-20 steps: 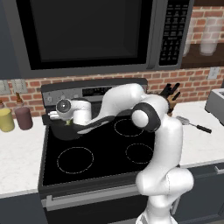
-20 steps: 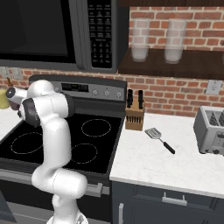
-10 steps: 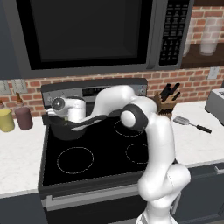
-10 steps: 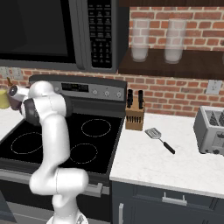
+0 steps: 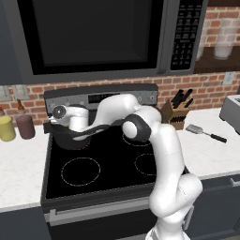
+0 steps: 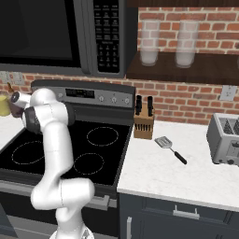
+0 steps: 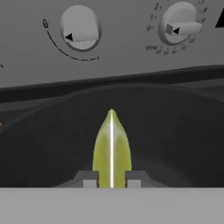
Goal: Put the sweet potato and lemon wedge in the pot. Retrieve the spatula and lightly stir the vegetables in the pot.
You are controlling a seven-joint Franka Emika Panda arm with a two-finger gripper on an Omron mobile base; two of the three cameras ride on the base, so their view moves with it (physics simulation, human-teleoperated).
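Note:
Seen from the hand, my gripper [image 7: 111, 181] is shut on the lemon wedge [image 7: 111, 146], a yellow-green crescent standing up between the two light grey fingertips [image 7: 89, 182]. Behind the wedge is the dark inner wall of the pot [image 7: 183, 131]. A sliver of orange at the left edge may be the sweet potato [image 7: 1, 124]. From the left base camera, the white hand hangs just over the pot [image 5: 63, 140] on the rear left burner. The spatula [image 5: 204, 133] lies flat on the counter right of the stove, also seen from the right base camera as the spatula [image 6: 170, 148].
A wooden knife block [image 5: 176, 112] stands at the back, right of the stove. A yellow jar [image 5: 6, 128] and a maroon jar [image 5: 25, 125] stand on the left counter. A toaster [image 6: 226, 140] sits far right. Stove knobs [image 7: 81, 28] lie just beyond the pot.
The arm's elbow has swung a little to the left. The hand has stayed over the pot with the lemon wedge still between its fingers.

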